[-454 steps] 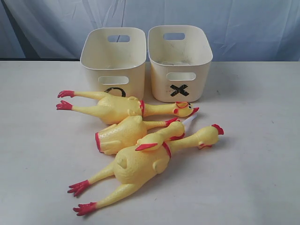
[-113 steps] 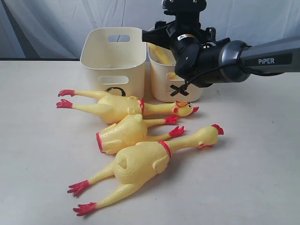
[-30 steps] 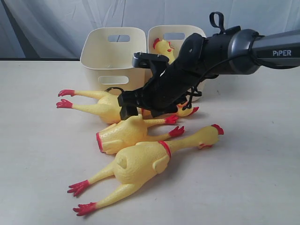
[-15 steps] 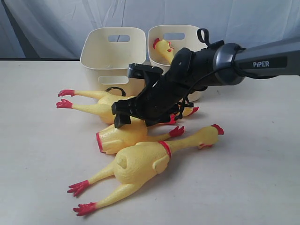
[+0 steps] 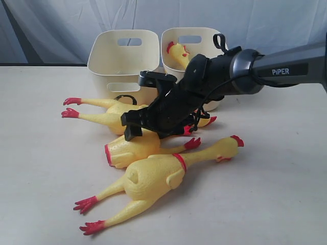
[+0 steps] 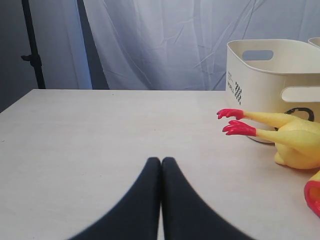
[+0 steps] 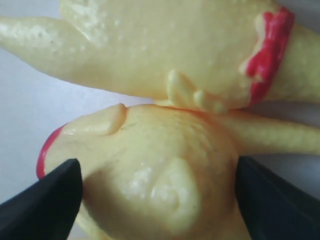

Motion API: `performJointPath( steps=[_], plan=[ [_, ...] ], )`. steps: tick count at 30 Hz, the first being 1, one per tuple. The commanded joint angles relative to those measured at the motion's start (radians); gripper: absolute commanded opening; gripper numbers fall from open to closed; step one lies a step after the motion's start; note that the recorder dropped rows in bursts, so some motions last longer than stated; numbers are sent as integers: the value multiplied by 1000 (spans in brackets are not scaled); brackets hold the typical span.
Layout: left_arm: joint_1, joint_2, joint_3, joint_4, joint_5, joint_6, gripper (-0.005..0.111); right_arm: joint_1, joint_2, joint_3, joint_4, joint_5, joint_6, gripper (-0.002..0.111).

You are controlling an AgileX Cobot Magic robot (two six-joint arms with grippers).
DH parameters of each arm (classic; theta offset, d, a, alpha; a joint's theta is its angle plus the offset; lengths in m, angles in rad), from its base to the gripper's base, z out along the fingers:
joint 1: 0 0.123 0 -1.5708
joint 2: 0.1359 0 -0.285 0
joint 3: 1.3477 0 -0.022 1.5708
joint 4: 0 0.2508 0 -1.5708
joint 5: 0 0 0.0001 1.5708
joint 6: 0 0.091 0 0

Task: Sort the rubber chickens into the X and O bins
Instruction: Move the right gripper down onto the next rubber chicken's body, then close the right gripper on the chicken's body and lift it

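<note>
Three rubber chickens lie on the table: a long one (image 5: 110, 116) at the back, a smaller one (image 5: 134, 148) in the middle, and a large one (image 5: 153, 178) at the front. Another small chicken (image 5: 177, 53) stands in the X bin (image 5: 203, 35). Left of it is the O bin (image 5: 122, 58), with nothing showing inside. My right gripper (image 5: 141, 104) hangs open just over the middle chicken (image 7: 150, 165), a finger (image 7: 45, 200) on each side of its body. My left gripper (image 6: 161, 162) is shut and holds nothing, well above bare table, left of the back chicken's red feet (image 6: 235, 121).
The right arm (image 5: 245, 71) reaches in from the right, across the front of the X bin. A pale curtain (image 5: 61, 25) hangs behind the bins. The tabletop (image 5: 276, 178) stretches bare to the right and front.
My right gripper has come down and to the left, from far on the right to just over the middle chicken. Its jaws have opened wide. The left gripper has not moved.
</note>
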Motion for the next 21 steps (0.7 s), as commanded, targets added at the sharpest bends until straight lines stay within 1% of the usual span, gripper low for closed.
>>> performJointPath(
  steps=[1, 3, 5, 7, 9, 12, 14, 15, 21],
  plan=[
    [3, -5, 5, -7, -6, 0, 0, 7, 14, 2, -4, 18, 1, 76],
    [3, -5, 5, -7, -6, 0, 0, 7, 14, 2, -4, 20, 1, 75],
    [3, -5, 5, -7, -6, 0, 0, 7, 14, 2, -4, 27, 1, 67],
    [3, -5, 5, -7, -6, 0, 0, 7, 14, 2, -4, 32, 1, 54],
    [3, -5, 5, -7, -6, 0, 0, 7, 14, 2, -4, 37, 1, 37],
    [3, -5, 5, -7, -6, 0, 0, 7, 14, 2, -4, 41, 1, 15],
    [3, -5, 5, -7, -6, 0, 0, 7, 14, 2, -2, 46, 1, 2],
    [3, -5, 5, -7, -6, 0, 0, 7, 14, 2, -2, 51, 1, -1],
    [3, -5, 5, -7, -6, 0, 0, 7, 14, 2, 23, 64, 1, -1]
  ],
)
